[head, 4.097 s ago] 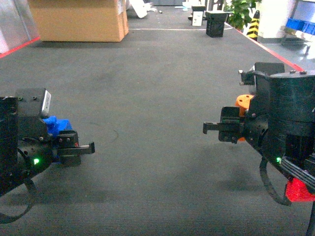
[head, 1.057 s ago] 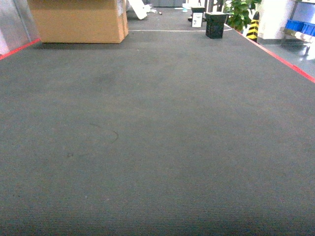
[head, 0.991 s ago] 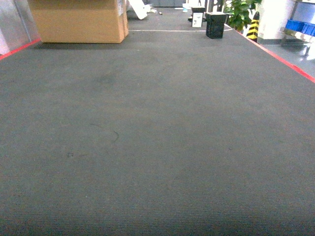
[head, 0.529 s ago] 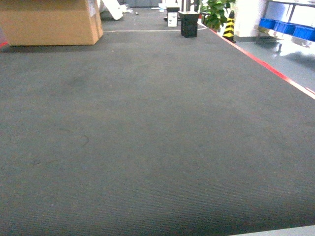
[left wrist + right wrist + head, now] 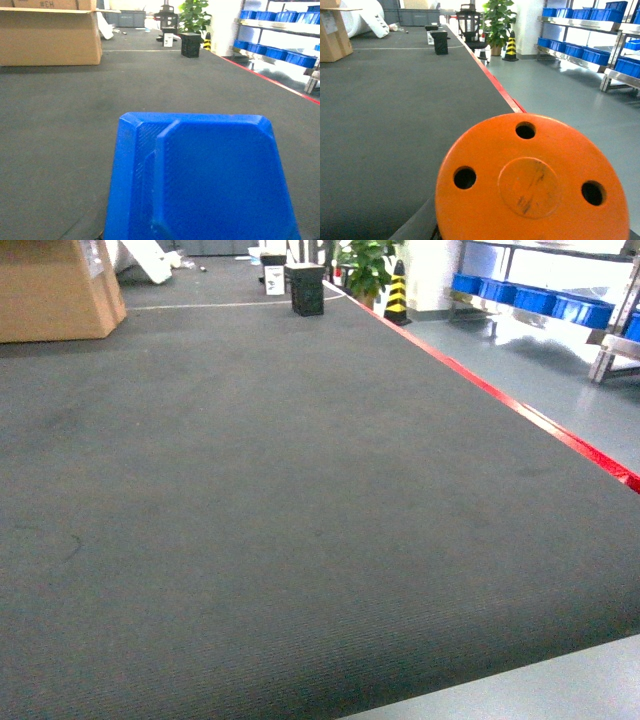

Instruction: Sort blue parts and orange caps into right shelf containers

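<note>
Transit is my step in hand. Moulded blue plastic part fills my left wrist view, round orange three-holed cap my right; neither gripper shows, but I hold both. Bright-blue shelf containers stand far right: I should approach steadily.

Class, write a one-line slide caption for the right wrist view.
Orange cap with three holes fills the foreground; beyond it, dark carpet and shelves of blue crates.

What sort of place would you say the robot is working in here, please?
Probably a warehouse or factory floor: metal shelving holding bright-blue plastic crates, a large brown cardboard box, and red floor-marking tape edging dark grey matting.
</note>
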Available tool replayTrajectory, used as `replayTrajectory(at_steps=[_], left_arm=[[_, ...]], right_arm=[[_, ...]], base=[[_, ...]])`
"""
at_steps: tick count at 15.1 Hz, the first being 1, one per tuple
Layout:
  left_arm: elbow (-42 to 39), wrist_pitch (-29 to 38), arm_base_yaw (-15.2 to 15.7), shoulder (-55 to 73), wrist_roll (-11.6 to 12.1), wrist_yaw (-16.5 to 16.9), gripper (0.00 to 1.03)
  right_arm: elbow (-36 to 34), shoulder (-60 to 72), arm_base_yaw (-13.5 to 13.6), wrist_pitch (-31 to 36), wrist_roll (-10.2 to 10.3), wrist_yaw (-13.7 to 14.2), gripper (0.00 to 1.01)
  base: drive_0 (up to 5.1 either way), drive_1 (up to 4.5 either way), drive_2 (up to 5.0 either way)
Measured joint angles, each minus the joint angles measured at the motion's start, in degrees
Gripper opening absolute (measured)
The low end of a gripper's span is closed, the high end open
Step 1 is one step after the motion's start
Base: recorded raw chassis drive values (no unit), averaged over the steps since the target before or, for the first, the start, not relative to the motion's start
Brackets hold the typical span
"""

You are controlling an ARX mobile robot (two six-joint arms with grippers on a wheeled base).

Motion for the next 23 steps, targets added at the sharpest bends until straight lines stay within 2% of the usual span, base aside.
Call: replayTrajectory(at_steps=[23], left_arm=[[0.0,0.0,0.0,0.0,0.0,0.0,0.43]], right_arm=[[0.0,0.0,0.0,0.0,0.0,0.0,0.45]], base=[[-1.6,-1.59,-1.6]])
